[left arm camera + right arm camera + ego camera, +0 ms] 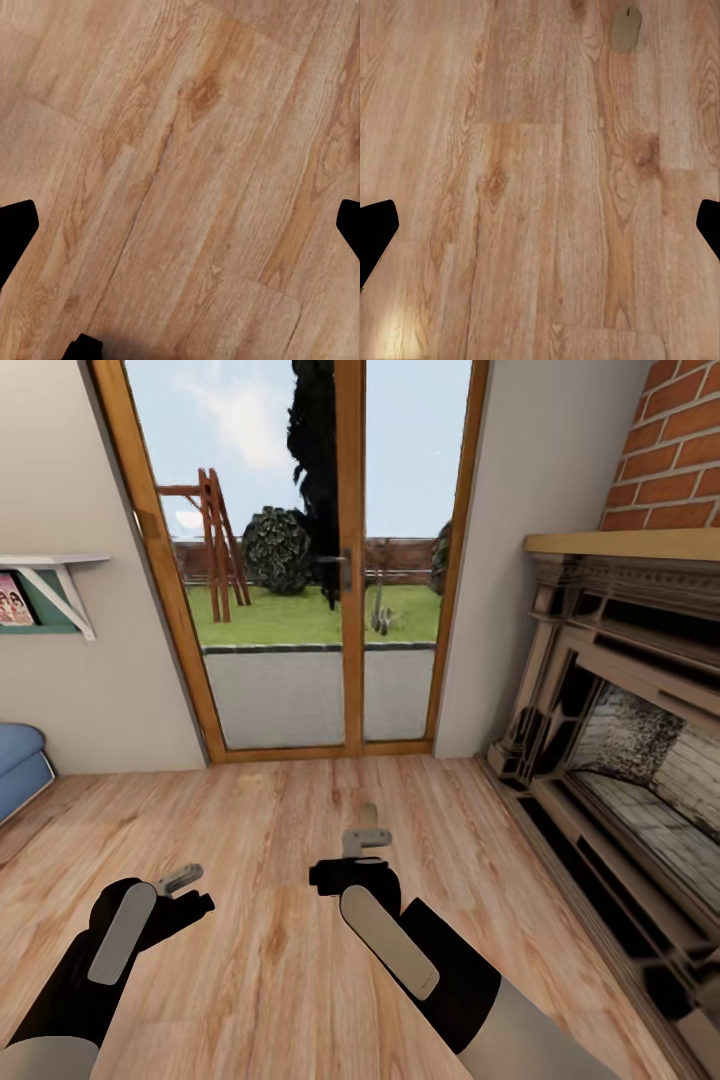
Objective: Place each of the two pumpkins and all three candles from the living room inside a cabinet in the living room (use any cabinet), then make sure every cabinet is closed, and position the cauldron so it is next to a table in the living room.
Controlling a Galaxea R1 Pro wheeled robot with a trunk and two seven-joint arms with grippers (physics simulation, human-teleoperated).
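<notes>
A light wood plank floor (270,840) is stretching ahead to a glass garden door (300,560), with a brick fireplace (620,740) along its right edge and a blue sofa (20,760) corner at the left edge. One candle (625,30) is standing upright on the planks just beyond the right gripper (365,838), its wick pointing up. The left gripper (180,880) is hovering over bare floor. Both sets of jaws are standing apart, holding nothing.
</notes>
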